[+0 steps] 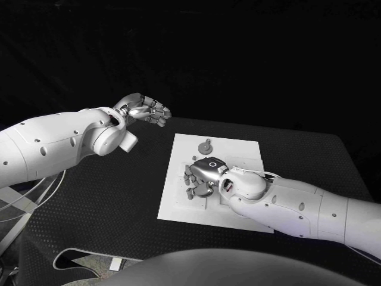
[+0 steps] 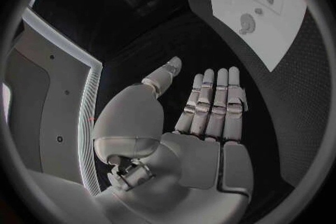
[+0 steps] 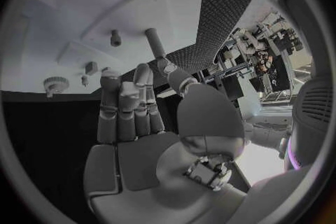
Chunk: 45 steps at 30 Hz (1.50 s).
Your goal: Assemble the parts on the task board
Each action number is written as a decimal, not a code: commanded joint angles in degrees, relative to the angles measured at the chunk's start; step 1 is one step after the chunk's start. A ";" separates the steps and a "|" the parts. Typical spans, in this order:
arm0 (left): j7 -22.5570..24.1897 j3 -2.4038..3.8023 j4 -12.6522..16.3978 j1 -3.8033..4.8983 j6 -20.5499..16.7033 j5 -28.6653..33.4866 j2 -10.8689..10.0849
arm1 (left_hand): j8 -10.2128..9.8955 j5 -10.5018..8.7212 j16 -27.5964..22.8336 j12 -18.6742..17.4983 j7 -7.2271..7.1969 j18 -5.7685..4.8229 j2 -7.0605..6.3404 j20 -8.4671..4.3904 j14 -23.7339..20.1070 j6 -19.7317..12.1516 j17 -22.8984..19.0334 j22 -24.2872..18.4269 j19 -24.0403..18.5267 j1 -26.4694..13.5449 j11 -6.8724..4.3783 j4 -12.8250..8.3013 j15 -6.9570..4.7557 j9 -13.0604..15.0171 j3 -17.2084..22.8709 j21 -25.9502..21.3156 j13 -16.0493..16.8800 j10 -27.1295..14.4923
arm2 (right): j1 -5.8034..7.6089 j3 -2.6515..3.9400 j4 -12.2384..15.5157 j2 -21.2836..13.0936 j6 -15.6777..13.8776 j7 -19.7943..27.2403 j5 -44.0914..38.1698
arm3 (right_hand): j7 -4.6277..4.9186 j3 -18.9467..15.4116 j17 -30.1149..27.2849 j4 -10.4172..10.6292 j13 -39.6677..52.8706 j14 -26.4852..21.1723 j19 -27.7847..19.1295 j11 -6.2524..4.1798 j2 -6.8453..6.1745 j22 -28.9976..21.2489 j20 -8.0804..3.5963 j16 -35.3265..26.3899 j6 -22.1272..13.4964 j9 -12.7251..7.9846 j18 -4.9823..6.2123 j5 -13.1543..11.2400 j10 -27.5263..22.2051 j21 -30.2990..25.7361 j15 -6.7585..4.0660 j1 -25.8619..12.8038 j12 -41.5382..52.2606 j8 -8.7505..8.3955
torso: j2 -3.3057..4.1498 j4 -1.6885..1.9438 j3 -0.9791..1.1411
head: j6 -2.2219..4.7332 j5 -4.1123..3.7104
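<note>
Your right hand hangs low over the task board, fingers bent, holding nothing, likely ready to pick a part. The gear part sits there. Your left hand waits open off the worktop, out of the way.

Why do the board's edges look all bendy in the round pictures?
Both wrist views use a fisheye lens, so the task board curves there; in the head view its edges run straight. The left hand looks huge because it's close to the camera.
</note>
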 commanded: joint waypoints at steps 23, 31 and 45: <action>0.37 0.03 0.00 0.06 0.33 0.08 0.03 | 0.34 0.22 -0.43 -0.30 -0.12 0.83 -0.03 0.01 0.28 -0.46 0.15 -0.07 -0.28 -0.60 0.01 0.32 0.03 -0.11 0.04 0.34 -0.11 0.59 | -0.14 1.23 3.66 -2.58 -2.98 -0.25 0.95 | 0.31 -0.03 0.09 0.10 0.20 -0.19 -0.20 -0.10 -0.31 0.88 -0.18 -0.34 -0.10 0.41 3.31 0.12 -0.40 0.31 -0.43 0.02 0.15 -0.41 | 0.01 -0.01 -0.03 | 0.01 -0.47; 0.34 0.02 0.05 0.06 0.33 0.08 -0.12 | 0.35 0.22 -0.45 -0.30 -0.12 0.83 -0.03 0.00 0.28 -0.47 0.17 -0.07 -0.28 -0.61 0.01 0.34 0.03 -0.12 0.04 0.33 -0.12 0.59 | -0.12 1.87 4.28 -3.35 -3.23 -0.36 1.25 | 0.33 0.00 0.09 0.10 0.20 -0.22 -0.23 -0.08 -0.30 0.86 -0.17 -0.37 -0.13 0.45 3.31 0.13 -0.45 0.29 -0.41 0.00 0.10 -0.48 | -0.02 -0.03 -0.03 | 0.01 -0.54; 0.49 -0.02 -0.12 0.06 0.51 0.09 -0.50 | 0.59 0.22 -0.40 -0.18 -0.25 0.88 0.15 -0.05 0.54 -0.17 0.32 -0.05 -0.12 -0.53 -0.10 0.43 -0.05 -0.08 0.13 0.42 -0.11 0.87 | 4.73 3.60 7.21 -11.64 0.28 1.17 20.20 | 0.94 0.24 0.25 0.57 -0.91 -0.02 -0.06 0.42 0.38 0.81 -0.11 -0.34 -1.62 0.08 3.31 0.13 -0.01 0.42 0.05 -1.63 -1.03 -2.52 | -0.06 -0.25 0.01 | 0.01 -2.35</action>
